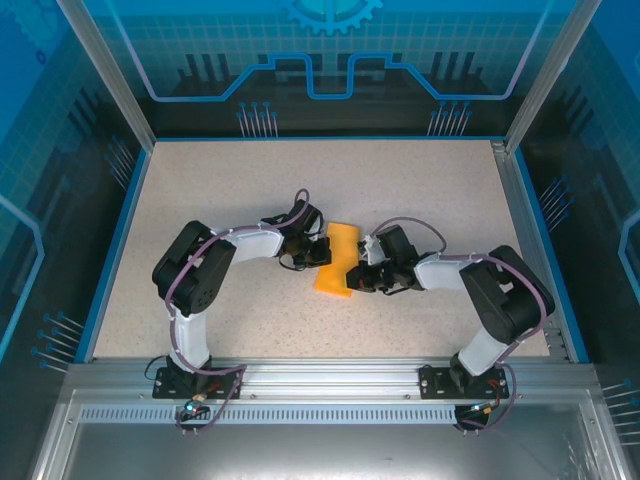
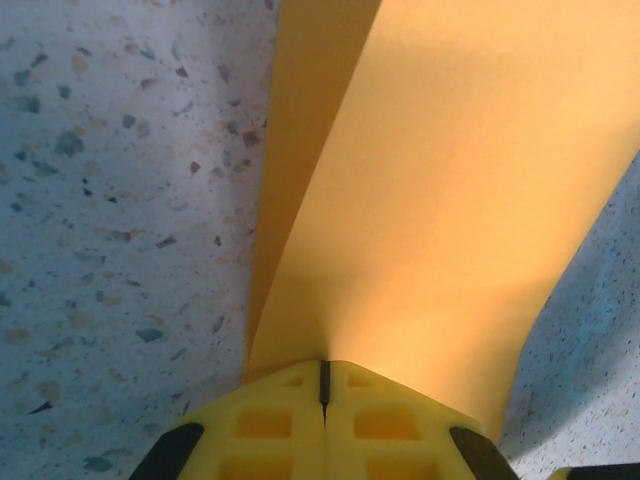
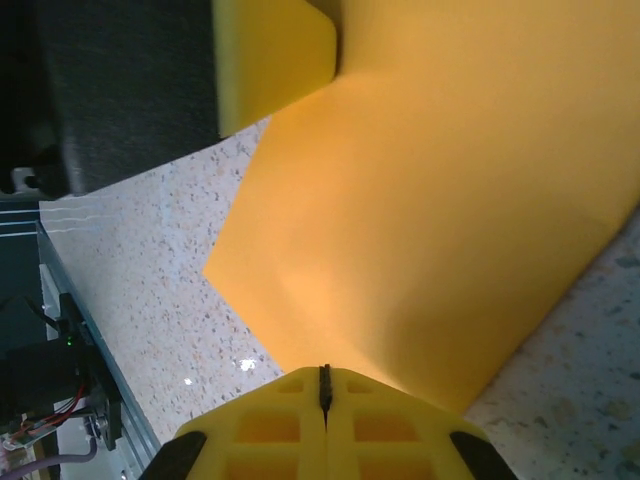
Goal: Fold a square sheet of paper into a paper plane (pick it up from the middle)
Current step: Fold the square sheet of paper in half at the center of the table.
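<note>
The square sheet of paper [image 1: 337, 262] is orange-yellow and stands bowed into a narrow band at the table's middle, between both arms. My left gripper [image 1: 321, 247] grips its left edge and my right gripper [image 1: 359, 272] its right edge. In the left wrist view the yellow fingers meet at the left gripper [image 2: 324, 366], shut, with the sheet of paper [image 2: 440, 200] rising from the jaws and a fold running along its left side. In the right wrist view the right gripper [image 3: 324, 371] is shut on the paper [image 3: 430, 190]; the left arm's yellow finger [image 3: 275, 55] touches its far edge.
The speckled tabletop [image 1: 420, 190] has blue rails along its sides and a metal frame [image 1: 330, 375] along the near edge, where both arm bases are bolted. Dark blue printed walls stand around the cell. Bare table lies behind and to both sides of the arms.
</note>
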